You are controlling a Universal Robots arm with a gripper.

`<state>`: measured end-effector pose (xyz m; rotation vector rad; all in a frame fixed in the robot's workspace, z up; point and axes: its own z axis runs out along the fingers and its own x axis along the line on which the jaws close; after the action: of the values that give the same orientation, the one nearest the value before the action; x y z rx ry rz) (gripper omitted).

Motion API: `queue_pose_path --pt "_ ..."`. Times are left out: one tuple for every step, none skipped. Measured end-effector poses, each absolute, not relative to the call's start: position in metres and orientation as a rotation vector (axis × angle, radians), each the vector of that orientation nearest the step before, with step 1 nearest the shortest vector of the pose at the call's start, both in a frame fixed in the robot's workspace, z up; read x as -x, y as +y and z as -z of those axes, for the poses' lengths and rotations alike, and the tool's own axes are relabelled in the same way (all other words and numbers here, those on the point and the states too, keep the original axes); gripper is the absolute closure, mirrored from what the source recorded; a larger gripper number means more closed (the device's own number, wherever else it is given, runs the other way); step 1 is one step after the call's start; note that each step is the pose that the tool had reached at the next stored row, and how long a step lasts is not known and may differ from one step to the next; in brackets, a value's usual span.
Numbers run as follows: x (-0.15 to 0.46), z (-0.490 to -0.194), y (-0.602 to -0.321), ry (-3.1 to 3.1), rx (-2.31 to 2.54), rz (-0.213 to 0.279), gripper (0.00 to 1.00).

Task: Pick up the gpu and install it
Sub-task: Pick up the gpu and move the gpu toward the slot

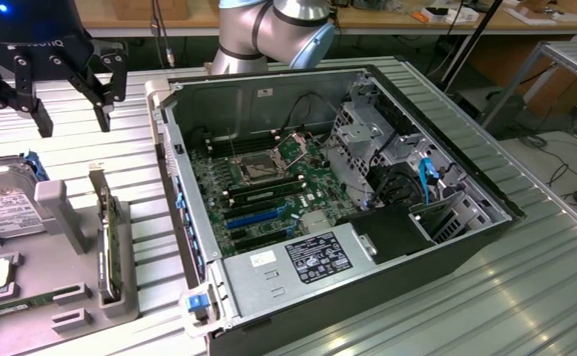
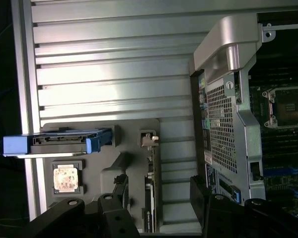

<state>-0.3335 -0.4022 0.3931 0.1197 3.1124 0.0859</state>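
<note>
Green gpu [image 1: 110,241] on edge in grey holder [image 1: 59,211], silver-bracketed; gripper [image 1: 74,124] spread wide, clear of it.

Spread gripper [image 1: 74,124] near upright gpu [image 1: 111,241]

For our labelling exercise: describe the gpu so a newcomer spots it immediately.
Find the open computer case; on the exterior view's left of it lies a grey tray. The gpu stands on edge nearest the case: a thin card, unlike the boxy labelled hard drive.

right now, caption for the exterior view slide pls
Open hand hovers near the grey tray where the gpu stands on edge, beside the open computer case.
</note>
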Motion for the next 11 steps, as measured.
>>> queue_pose_path --pt "0.3335 -0.3931 -0.4024 3.112 -0.12 -0.086 0.38" --pt "0.3335 -0.3931 -0.4026 3.112 -0.12 -0.086 0.38" --pt "0.3335 -0.3931 -0.4027 3.112 -0.12 -0.086 0.38" --pt "0.3335 -0.3931 -0.4028 3.112 -0.12 -0.086 0.38" --pt "0.3335 -0.3931 -0.403 3.112 -0.12 -0.086 0.38" --pt "0.3335 -0.3931 -0.4031 3.112 -0.12 -0.086 0.38" --pt "0.3335 -0.3931 -0.4034 3.112 -0.12 -0.086 0.38" --pt "0.3335 -0.3931 -0.4037 3.112 -0.12 -0.086 0.38" --pt "0.3335 -0.3931 -0.404 3.112 -0.12 -0.086 0.38" --pt "0.3335 -0.3931 -0.4042 3.112 -0.12 -0.086 0.38" --pt "0.3335 -0.3931 -0.4045 3.112 -0.12 -0.086 0.38"
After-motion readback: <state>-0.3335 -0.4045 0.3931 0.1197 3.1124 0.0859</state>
